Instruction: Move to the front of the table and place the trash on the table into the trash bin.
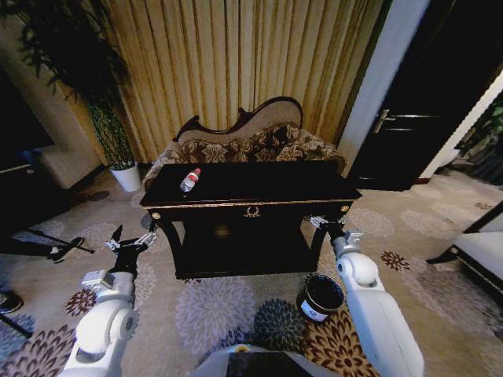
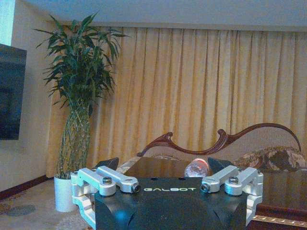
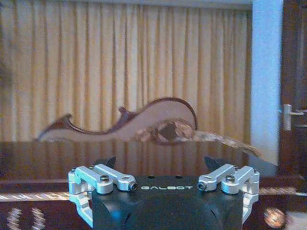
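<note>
The dark glossy table (image 1: 259, 182) with gold trim stands straight ahead. A clear plastic bottle with a red label (image 1: 189, 181) lies on its left part; from the left wrist it appears as the bottle (image 2: 196, 167) just past the fingers. The round dark trash bin (image 1: 321, 297) sits on the carpet at the table's front right, next to my right arm. My left gripper (image 1: 130, 239) hovers open off the table's front left corner, its fingers (image 2: 106, 164) spread wide. My right gripper (image 1: 330, 226) is open at the front right corner, facing the table's top (image 3: 144, 153).
An ornate sofa (image 1: 251, 141) stands behind the table before yellow curtains. A plant in a white pot (image 1: 126, 177) is at the back left, a dark door (image 1: 416, 102) at the back right. A chair (image 1: 479, 251) is at the right, and stand legs (image 1: 47, 243) are at the left.
</note>
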You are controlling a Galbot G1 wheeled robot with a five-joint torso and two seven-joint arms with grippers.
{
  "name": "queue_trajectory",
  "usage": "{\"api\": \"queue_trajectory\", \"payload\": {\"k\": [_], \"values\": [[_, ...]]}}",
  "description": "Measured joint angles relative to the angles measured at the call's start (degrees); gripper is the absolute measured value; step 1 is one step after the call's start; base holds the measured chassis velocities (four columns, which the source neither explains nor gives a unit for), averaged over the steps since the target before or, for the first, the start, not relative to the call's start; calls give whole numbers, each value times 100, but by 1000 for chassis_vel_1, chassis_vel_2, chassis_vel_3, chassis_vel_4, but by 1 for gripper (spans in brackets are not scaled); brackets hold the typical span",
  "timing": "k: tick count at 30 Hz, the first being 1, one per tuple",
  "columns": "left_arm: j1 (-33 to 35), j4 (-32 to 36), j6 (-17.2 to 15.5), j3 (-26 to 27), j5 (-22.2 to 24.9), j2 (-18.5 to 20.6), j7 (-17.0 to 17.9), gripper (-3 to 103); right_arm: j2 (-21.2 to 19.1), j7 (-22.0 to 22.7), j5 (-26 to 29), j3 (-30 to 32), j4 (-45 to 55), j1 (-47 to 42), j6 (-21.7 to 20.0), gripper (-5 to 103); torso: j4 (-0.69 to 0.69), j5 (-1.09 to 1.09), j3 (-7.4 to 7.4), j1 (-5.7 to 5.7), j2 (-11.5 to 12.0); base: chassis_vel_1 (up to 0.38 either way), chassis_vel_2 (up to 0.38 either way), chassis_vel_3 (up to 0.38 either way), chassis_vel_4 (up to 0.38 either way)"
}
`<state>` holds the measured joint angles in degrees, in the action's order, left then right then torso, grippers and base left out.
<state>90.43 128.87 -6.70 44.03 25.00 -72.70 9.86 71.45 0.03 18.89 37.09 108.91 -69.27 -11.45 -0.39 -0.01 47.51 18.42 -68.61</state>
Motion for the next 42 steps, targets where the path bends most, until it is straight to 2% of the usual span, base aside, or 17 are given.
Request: {"api": "queue_trajectory", "payload": {"k": [5,8,13,26,42], "values": [[-38,76,-73,55,85,138,57,100,64,0,93,-217,377,-52,-41,100,2,0,0,0,0,0,0,0,0],[-59,164,-170,123,103,240,109,100,158,-1,168,-388,692,-63,-246,100,2,0,0,0,0,0,0,0,0],[-91,218,-217,157,128,324,122,100,200,-2,207,-524,805,-55,-350,100,2,0,0,0,0,0,0,0,0],[-103,237,-234,143,131,351,126,100,195,-2,89,-509,851,-172,-351,100,1,1,-1,-1,-1,-57,51,47,-58],[-53,268,-236,133,120,288,126,100,160,-3,79,-508,954,-194,-420,100,2,0,3,8,4,-188,183,199,-191]]}}
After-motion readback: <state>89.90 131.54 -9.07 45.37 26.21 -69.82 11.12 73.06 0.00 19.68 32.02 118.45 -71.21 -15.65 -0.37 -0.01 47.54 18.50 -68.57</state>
